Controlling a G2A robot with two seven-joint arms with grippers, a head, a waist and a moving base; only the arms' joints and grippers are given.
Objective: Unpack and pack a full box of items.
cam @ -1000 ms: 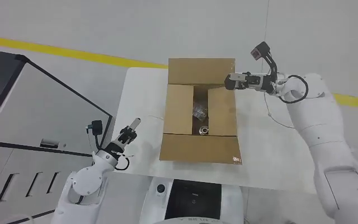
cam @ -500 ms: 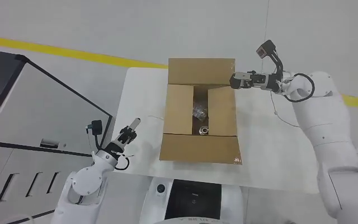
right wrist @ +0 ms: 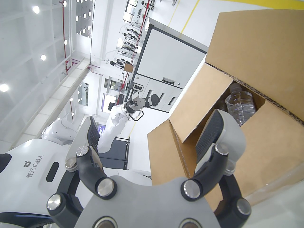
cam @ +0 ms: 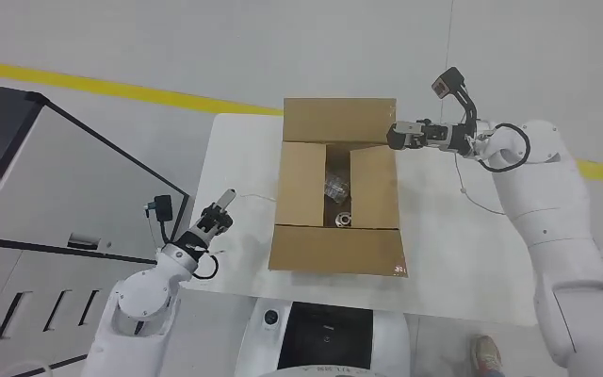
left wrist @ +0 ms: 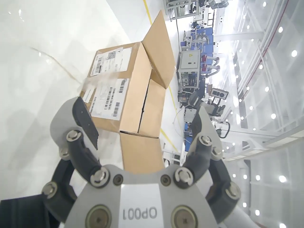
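We are seeing the left gripper [cam: 226, 198] hanging over the left part of the white table [cam: 245, 151], its fingers spread wide and holding nothing, well apart from the cardboard box [cam: 301, 184] to its right. In the left wrist view the left gripper [left wrist: 140, 106] is facing the box [left wrist: 133, 91], whose near side is carrying several white shipping labels [left wrist: 109, 60] with barcodes and fine print; a printed tag is also sitting on the gripper's own base. The box is standing in the middle of the table with its end flaps folded outward and its side flaps partly closed. Through the narrow gap between the side flaps a clear plastic bottle [cam: 334, 186] is showing, with a small round item [cam: 342, 220] nearer the robot. The right gripper [cam: 391, 138] is hovering just beside the box's far right corner, open and empty. In its wrist view the right gripper [right wrist: 154, 117] is looking across the flaps of the box [right wrist: 249, 36] at the bottle [right wrist: 239, 105] lying inside; we cannot tell whether a finger is touching the cardboard.
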